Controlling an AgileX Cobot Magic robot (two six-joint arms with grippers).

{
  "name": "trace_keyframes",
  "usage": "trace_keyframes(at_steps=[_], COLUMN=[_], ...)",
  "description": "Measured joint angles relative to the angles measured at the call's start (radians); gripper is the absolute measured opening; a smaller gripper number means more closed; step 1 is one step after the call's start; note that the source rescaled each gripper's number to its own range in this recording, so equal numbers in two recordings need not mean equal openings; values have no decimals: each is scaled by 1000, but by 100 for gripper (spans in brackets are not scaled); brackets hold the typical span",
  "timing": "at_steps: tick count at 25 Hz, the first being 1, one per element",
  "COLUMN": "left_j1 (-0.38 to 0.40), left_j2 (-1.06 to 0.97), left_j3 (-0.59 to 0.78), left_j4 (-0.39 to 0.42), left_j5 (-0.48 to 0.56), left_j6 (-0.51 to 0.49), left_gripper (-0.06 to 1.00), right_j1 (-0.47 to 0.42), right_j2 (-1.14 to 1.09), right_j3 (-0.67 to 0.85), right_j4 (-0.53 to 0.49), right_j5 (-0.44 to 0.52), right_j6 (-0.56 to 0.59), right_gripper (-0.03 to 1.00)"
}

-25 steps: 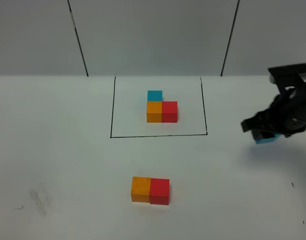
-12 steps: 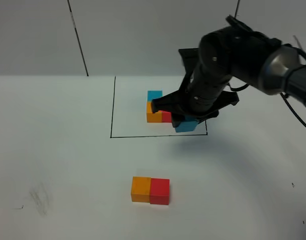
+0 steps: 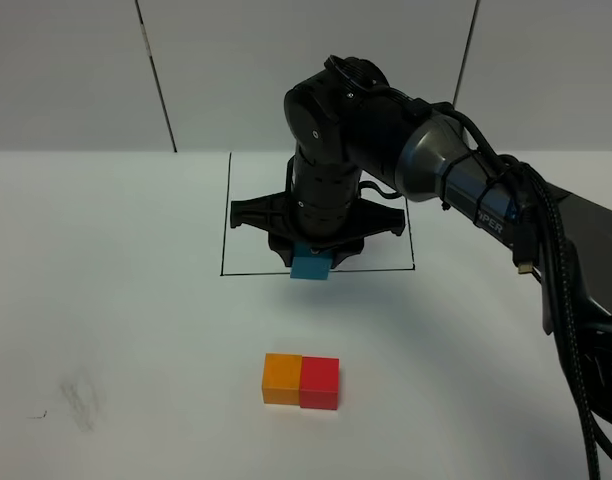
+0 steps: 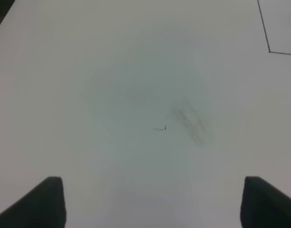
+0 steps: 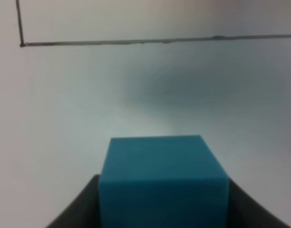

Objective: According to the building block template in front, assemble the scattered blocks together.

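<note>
Blue cube [image 3: 310,266] clamped in right hand [image 3: 311,256], near black outline [image 3: 226,215]; left hand [image 4: 157,202] apart, empty.

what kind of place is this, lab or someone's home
Probably a robotics lab bench, not a home: a white table with a black outline, plain grey wall panels, and a robot arm holding a blue cube.

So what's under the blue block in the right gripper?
Only bare white table shows below the blue block in the right gripper, near the black outline. The outline's inside is mostly hidden behind the arm.
</note>
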Motion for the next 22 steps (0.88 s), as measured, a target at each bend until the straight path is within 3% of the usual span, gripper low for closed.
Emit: trace_keyframes(at_steps=[8,17,22], left_j1=[0,0,0], left_j2=[0,0,0], left_j3=[0,0,0], left_j4=[0,0,0], left_j5=[0,0,0], left_j6=[-1,-1,-1], left_gripper=[63,63,63], right_j1=[4,71,92], right_j2=[41,69,69], right_j3=[-1,-1,-1], right_j4=[28,-65,-67], right_j5=[3,4,4], right_j6=[38,63,65], right_gripper=[0,0,0])
